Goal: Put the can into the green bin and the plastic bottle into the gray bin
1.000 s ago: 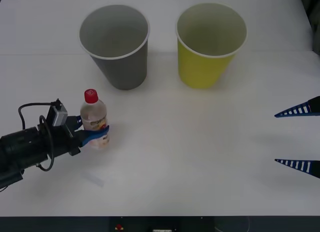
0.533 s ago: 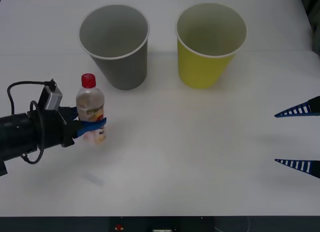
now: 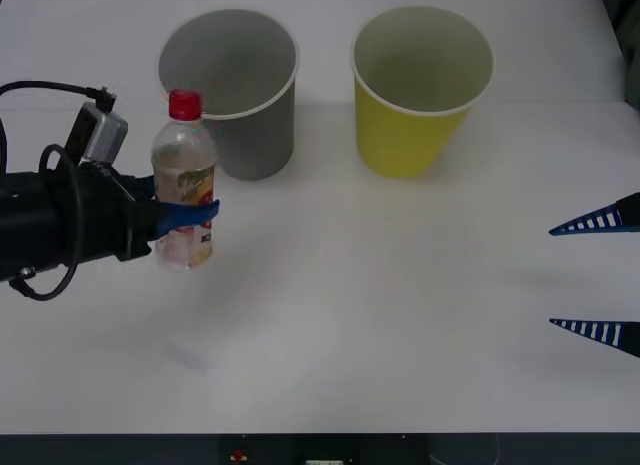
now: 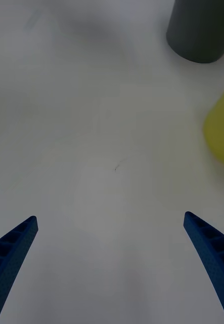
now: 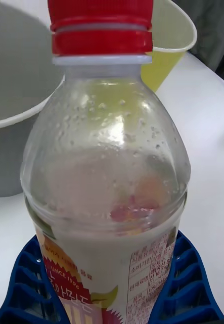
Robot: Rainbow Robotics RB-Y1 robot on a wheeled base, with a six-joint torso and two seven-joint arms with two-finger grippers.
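White worktop (image 3: 400, 285) carried the gray bin (image 3: 232, 90) toward its far edge, just beyond the upright bottle (image 3: 184, 180) that the left pincer (image 3: 180, 217) clenched by the label above the left side, while the right pincer (image 3: 598, 277) waited, released, at the right edge.

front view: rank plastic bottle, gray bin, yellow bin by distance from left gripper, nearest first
1. plastic bottle: clamped upright in the left gripper.
2. gray bin: just behind the bottle, slightly toward the robot's right.
3. yellow bin: farthest, on the robot's right of the gray bin.
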